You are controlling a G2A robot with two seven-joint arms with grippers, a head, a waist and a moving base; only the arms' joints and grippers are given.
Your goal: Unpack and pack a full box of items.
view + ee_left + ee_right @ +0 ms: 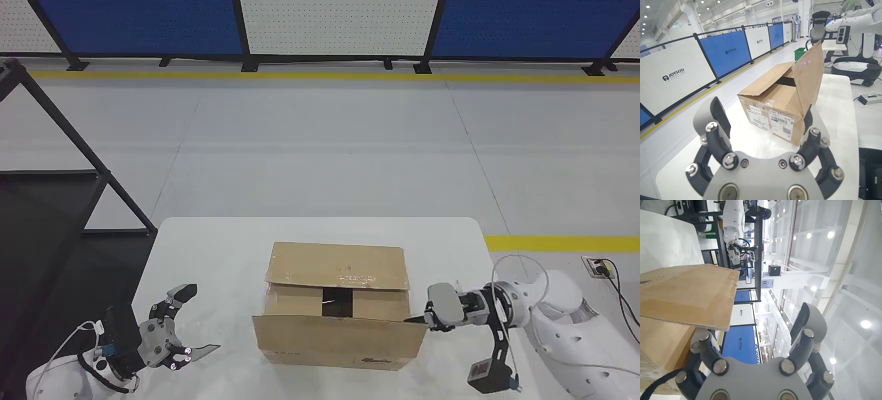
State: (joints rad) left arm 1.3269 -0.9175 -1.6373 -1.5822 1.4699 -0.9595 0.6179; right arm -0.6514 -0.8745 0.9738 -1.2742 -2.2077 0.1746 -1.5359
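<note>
1. Left hand [203, 320] [762, 111]: fingers spread wide and free of any object. It hangs over the near left corner of the tabletop [200, 250], well apart from the box [335, 265] and facing its labelled end.
2. Right hand [412, 320] [759, 321]: at the right end of the box, up by the top corner of the upright flap [808, 75]. Its fingers are spread. One finger [805, 317] stands clear in the air, and the other is partly hidden behind the cardboard, so contact there cannot be confirmed.
3. Box: brown cardboard, standing in the middle of the tabletop with a long side toward the robot.
4. Flap: the long flap on the robot's side stands nearly upright, leaning slightly inward.
5. Far flap [768, 77]: lies over the top of the box, a little lifted along its free edge. Between the two flaps is a dark gap [340, 300], and the contents cannot be made out through it.
6. Labels [780, 121]: white printed stickers on the short end wall of the box.
7. Tabletop: white, with rounded corners.
8. Surroundings: a partition [330, 25] of blue and white panels beyond the tabletop, a yellow line [320, 75] on the floor before it, and a black frame [60, 130] to the left.
</note>
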